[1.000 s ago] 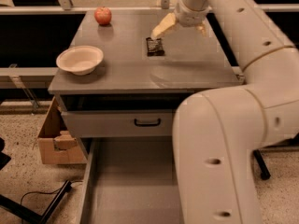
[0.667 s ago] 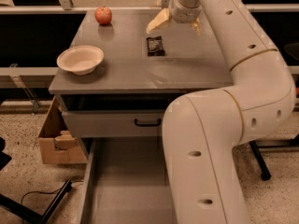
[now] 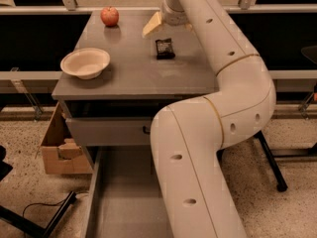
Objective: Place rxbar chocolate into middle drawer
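Bar: the rxbar (image 3: 165,48) lies flat on the grey surface (image 3: 133,78), free of any grasp.
Gripper: the gripper (image 3: 167,29) hangs just behind the bar, on its far side from the camera and a little above the surface, not touching it.
Fingers: the fingers (image 3: 151,25) look spread apart. One tan finger slants down on the apple side of the bar, and only a sliver of the other shows on the opposite side of the wrist. Nothing is between them.
Key relation: the bar sits just ahead of the gap, toward the camera, and roughly centred under it.
Long axis: the bar seems to run front to back, away from the camera, so by my reading the spread fingers straddle its narrow width. That suits a descent and close.
Apple: the apple (image 3: 109,16) is well apart from the bar, back toward the far corner.
Bowl: the bowl (image 3: 85,62) is well apart from the bar on the apple's side, nearer the camera.
Drawer: the middle drawer (image 3: 126,202) is pulled out, well below the bar and nearer the camera, with a bare grey floor.
Hidden: the arm's big elbow covers the drawer's right side and most of the handle on the drawer front (image 3: 106,131) above it.
Cut off: the drawer's near end runs off the bottom edge.
Unclear: the fingertips' height over the surface and the print on the bar.
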Motion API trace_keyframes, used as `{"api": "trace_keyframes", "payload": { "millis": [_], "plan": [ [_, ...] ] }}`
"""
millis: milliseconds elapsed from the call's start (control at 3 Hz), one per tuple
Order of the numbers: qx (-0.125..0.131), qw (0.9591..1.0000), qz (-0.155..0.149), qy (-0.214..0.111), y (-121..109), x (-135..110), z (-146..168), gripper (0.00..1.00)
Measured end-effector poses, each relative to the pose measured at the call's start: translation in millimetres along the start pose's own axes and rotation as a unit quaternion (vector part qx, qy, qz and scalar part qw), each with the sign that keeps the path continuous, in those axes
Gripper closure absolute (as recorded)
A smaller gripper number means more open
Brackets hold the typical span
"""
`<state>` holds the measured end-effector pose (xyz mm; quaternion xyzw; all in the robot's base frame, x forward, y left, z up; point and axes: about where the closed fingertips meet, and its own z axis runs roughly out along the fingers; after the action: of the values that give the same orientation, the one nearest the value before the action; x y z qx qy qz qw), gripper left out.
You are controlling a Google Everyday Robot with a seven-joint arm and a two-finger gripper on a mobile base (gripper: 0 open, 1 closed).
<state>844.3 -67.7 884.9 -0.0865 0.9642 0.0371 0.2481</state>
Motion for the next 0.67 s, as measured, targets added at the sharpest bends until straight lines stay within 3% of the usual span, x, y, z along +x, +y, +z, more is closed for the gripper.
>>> {"api": "trace_keyframes", "payload": {
  "millis": [667],
  "plan": [
    [0.023,0.9995,-0.015,0.012,3.3,1.8,35.9,0.0]
  ]
}}
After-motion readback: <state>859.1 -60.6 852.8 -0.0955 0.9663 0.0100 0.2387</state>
